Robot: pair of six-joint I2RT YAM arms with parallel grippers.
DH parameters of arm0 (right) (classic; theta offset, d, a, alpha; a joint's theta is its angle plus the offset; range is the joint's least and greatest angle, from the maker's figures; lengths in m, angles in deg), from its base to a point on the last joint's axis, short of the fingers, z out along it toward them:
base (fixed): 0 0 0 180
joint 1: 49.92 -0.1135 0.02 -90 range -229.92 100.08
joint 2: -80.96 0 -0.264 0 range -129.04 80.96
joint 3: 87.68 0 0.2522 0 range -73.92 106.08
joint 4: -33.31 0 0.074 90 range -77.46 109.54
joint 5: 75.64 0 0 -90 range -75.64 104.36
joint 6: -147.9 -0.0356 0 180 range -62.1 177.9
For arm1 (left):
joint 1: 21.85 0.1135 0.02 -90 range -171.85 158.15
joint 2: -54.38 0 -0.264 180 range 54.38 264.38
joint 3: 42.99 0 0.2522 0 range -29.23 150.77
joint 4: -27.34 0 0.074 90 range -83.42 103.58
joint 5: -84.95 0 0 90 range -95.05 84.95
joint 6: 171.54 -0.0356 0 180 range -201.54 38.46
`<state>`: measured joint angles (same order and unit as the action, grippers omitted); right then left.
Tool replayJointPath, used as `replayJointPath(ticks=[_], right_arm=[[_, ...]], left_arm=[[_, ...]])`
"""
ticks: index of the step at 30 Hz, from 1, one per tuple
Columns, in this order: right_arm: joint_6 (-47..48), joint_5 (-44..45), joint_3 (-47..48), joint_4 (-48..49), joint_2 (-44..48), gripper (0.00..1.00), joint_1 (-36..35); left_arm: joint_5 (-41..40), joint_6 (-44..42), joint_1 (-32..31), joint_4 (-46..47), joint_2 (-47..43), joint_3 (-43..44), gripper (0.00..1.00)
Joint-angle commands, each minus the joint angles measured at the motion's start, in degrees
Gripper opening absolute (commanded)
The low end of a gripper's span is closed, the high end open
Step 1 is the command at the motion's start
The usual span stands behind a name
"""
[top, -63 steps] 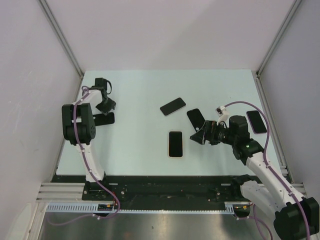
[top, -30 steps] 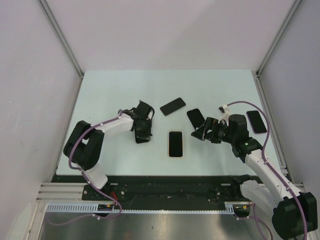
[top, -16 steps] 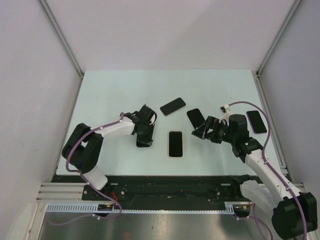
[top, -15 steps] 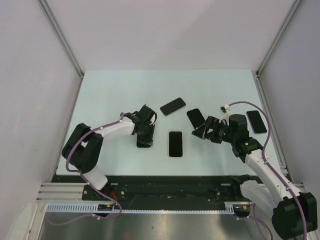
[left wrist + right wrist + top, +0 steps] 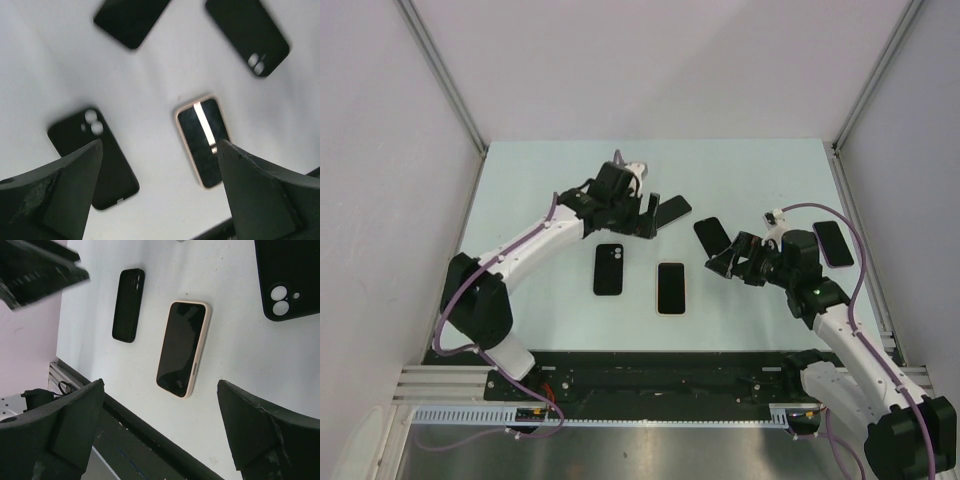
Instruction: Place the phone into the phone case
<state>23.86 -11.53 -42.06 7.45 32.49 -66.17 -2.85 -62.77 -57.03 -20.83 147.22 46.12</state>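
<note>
A black phone case [image 5: 608,268] lies flat on the table, its camera cut-outs at the far end. Just right of it lies a phone [image 5: 671,288] with a dark screen and a pale beige rim. My left gripper [image 5: 642,220] hangs open above the table, beyond both, with nothing in it. Its wrist view looks down on the case [image 5: 112,170] and the phone [image 5: 202,142] between the spread fingers. My right gripper [image 5: 720,262] is open and empty to the right of the phone. Its wrist view shows the phone [image 5: 182,348] and the case [image 5: 128,305].
A second black case [image 5: 712,235] lies close to the right gripper. A dark phone [image 5: 672,209] lies partly under the left gripper. Another phone [image 5: 832,243] sits near the table's right edge. The black base rail [image 5: 650,365] runs along the near edge.
My left gripper has opened, left the black case on the table beside the phone, and drawn up and away toward the far side. The right arm has barely moved.
</note>
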Motion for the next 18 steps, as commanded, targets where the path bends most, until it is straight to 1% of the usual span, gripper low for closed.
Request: replayJointPath(ticks=[1,7,10,14,18], right_arm=[[0.64,0.66,2.33,0.94,2.15,0.99,0.26],[-0.67,0.49,2.33,-0.29,4.08,0.98,0.34],[-1.29,0.49,2.33,-1.17,5.66,0.98,0.34],[-1.55,1.28,2.42,-1.79,7.07,0.98,0.34],[-1.47,1.1,2.95,-3.1,7.69,0.98,0.34]], left_arm=[[-0.79,-11.53,0.29,3.3,4.01,10.58,1.0],[-1.67,-21.82,0.37,5.15,15.51,21.39,1.0],[0.87,-23.85,0.37,4.27,21.93,26.4,1.0],[1.58,-24.56,0.37,2.6,30.54,31.6,1.0],[1.15,-25.62,0.29,1.63,35.12,34.86,1.0]])
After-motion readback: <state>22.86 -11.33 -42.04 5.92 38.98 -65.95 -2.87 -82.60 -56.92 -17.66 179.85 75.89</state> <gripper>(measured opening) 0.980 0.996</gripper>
